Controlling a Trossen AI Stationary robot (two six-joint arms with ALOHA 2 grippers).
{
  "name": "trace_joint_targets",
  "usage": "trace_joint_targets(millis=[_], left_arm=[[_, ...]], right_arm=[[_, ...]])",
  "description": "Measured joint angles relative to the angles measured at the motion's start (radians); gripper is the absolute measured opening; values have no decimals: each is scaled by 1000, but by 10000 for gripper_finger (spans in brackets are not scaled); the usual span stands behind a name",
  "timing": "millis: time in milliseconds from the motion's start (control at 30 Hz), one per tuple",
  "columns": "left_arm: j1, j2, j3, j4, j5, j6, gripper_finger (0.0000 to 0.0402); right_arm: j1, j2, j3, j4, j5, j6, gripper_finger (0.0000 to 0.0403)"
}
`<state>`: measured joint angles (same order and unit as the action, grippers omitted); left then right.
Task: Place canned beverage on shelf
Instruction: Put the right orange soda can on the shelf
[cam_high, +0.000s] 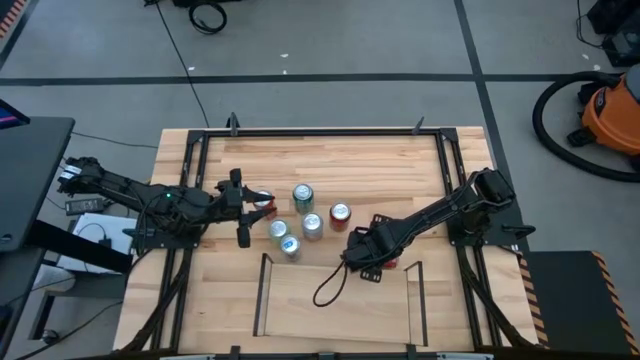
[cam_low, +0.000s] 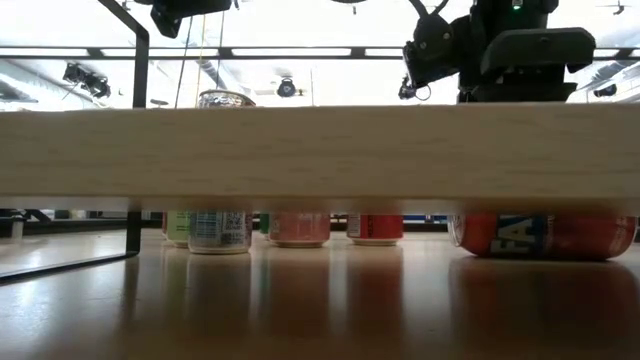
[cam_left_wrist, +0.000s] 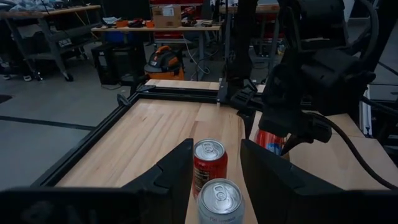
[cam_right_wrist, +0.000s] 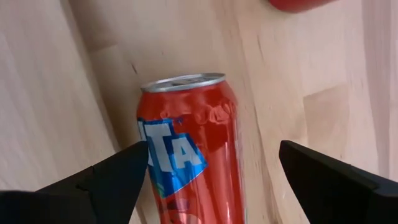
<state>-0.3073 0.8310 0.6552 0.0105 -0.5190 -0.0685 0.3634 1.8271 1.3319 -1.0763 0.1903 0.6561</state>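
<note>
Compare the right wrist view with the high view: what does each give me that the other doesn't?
Only the right wrist view shows the orange can lying on its side on the tabletop, between the right gripper's open fingers and not yet gripped. Only the high view shows the shelf, the six upright cans mid-table, and the left gripper beside them. Both share the right gripper over bare wood near the shelf's right rail; from above, the arm hides nearly all of that can.

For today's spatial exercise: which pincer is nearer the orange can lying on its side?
Right. The right pincer hangs open directly over the orange can, fingers either side. The left pincer sits open across the table beside the upright cans.
</note>
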Motion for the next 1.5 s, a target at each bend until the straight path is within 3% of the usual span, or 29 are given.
trace_joint_targets(millis=[500, 833, 1000, 1500], left_arm=[[0, 0, 0, 0, 0, 0, 142], [0, 0, 0, 0, 0, -22, 142], [0, 0, 0, 0, 0, -25, 142], [-6, 41, -1, 49, 19, -41, 142]], right_arm=[[-25, 0, -139, 77, -57, -14, 372], [-77, -2, -163, 101, -87, -152, 308], [-90, -14, -164, 121, -87, -205, 310], [-60, -197, -197, 344, -2, -282, 316]])
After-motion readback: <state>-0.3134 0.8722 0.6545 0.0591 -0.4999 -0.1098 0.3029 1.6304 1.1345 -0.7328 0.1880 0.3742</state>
